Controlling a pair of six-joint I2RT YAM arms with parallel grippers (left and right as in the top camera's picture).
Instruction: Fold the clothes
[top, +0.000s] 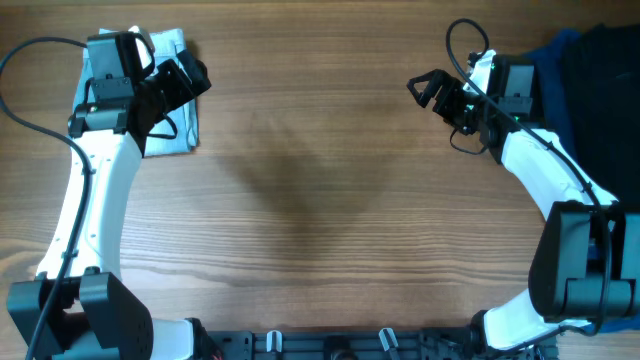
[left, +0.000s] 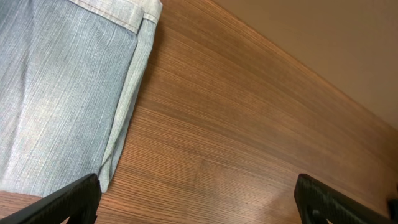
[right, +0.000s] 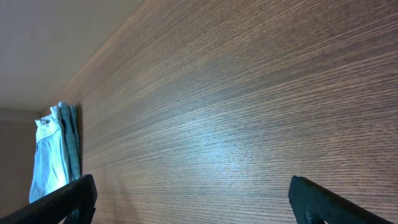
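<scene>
The clothes (top: 178, 132) lie folded into a small light blue denim stack at the table's far left. My left arm covers much of the stack from above. The left gripper (top: 192, 80) hangs open over the stack's right edge with nothing between its fingers. In the left wrist view, the denim (left: 62, 93) fills the left side with a hemmed edge at the top, and the left gripper (left: 199, 202) spans bare wood beside it. My right gripper (top: 425, 88) stands open and empty over bare wood at the upper right. In the right wrist view (right: 193, 202) the denim stack (right: 53, 155) shows far off.
A heap of dark navy and black garments (top: 590, 70) lies at the table's far right corner, behind my right arm. Wood-grain tabletop (top: 320, 200) stretches between the two arms.
</scene>
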